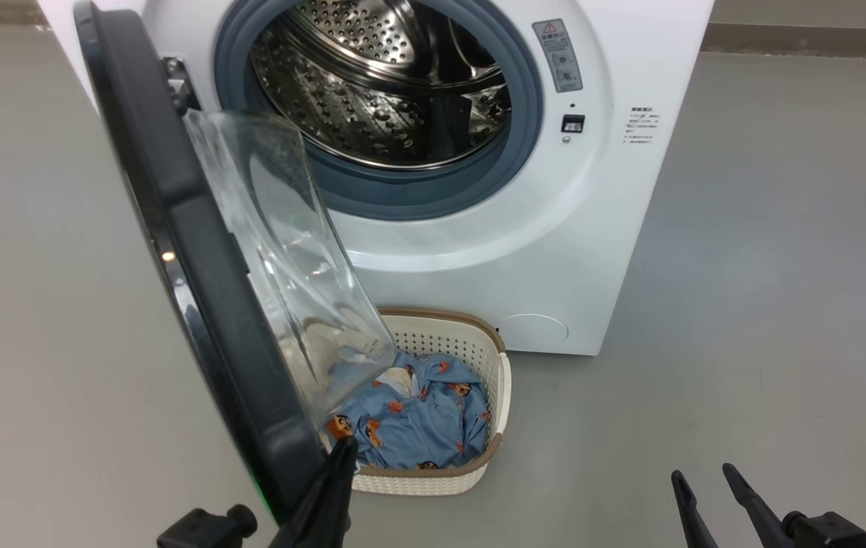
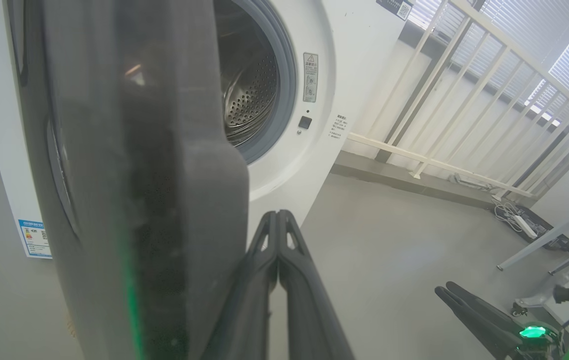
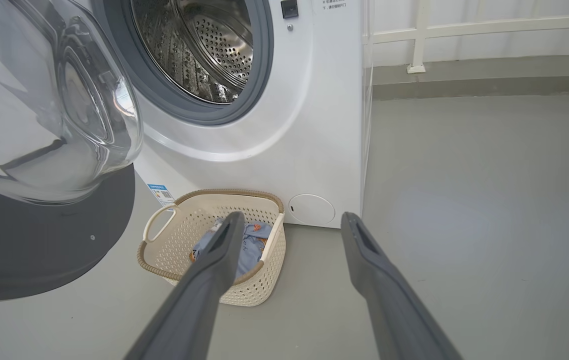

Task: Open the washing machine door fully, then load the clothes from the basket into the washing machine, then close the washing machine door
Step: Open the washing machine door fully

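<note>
The washing machine point(image 1: 555, 251) stands with its steel drum point(image 1: 380, 84) exposed. The washing machine door point(image 1: 174, 251) is swung out to the left, edge-on to me, its glass bowl point(image 1: 288, 251) hanging over the basket point(image 1: 498, 380). The clothes point(image 1: 418, 426), blue with orange figures, lie in the basket. My left gripper point(image 1: 343, 450) is shut and empty, its tips close beside the door's lower rim point(image 2: 139, 175), on the basket side. At the lower right my right gripper point(image 1: 703, 476) is open and empty above bare floor; in its wrist view the right gripper point(image 3: 292, 220) points toward the basket point(image 3: 179, 235).
Grey floor point(image 1: 783, 266) spreads wide to the machine's right. A white railing point(image 2: 464, 75) runs behind, with a power strip and cables point(image 2: 514, 220) at its foot. The door's bowl overhangs the basket's left part.
</note>
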Tool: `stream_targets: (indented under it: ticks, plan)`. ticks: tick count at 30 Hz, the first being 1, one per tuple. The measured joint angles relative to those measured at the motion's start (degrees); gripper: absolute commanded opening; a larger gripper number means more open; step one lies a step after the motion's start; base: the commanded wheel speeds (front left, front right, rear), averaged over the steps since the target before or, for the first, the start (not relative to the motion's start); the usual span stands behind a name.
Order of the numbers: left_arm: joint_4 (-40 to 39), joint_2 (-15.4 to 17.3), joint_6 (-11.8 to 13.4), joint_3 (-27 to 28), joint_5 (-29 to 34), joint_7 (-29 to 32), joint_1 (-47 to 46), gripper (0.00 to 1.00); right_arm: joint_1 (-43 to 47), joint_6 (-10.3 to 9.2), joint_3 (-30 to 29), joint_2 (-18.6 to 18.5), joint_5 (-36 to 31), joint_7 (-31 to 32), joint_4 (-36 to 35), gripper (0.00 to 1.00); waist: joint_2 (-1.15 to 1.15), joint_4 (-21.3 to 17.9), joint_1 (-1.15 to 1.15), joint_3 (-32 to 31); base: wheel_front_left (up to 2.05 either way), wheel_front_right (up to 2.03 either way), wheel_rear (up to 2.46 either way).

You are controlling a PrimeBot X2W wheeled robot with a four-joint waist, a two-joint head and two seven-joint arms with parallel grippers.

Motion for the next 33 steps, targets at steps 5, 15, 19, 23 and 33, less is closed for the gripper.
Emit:
stream_targets:
  ticks: [5,15,19,23,33]
  plan:
    - [0.0,0.0,1.4,0.1,-0.3,-0.4,0.0,0.0,0.0,0.0,-0.1,0.0,0.0,0.0,0.2,1.0,0.0,0.8,0.0,0.1,0.0,0.0,0.0]
    - [0.5,-0.2,3.1,0.7,-0.7,-0.5,-0.1,0.0,0.0,0.0,-0.1,0.0,0.0,0.0,0.6,1.0,0.0,3.8,0.0,0.3,0.0,0.0,0.0]
    - [1.7,-0.5,3.6,0.7,-1.5,-1.6,-0.4,0.0,0.0,0.0,0.3,0.0,0.0,0.0,0.9,1.0,0.0,4.6,0.0,0.1,0.0,0.0,0.0]
    - [3.0,-0.6,4.3,0.8,-1.8,-2.5,-0.7,0.0,0.0,0.0,0.4,0.0,0.0,0.0,0.9,1.0,0.0,5.1,0.0,-0.3,0.0,0.0,0.0]
    - [4.9,-0.4,6.9,4.6,-2.7,-3.5,-0.8,0.0,0.0,0.0,0.2,0.0,0.1,0.0,0.9,1.0,0.0,7.6,0.0,0.1,0.0,0.0,0.0]
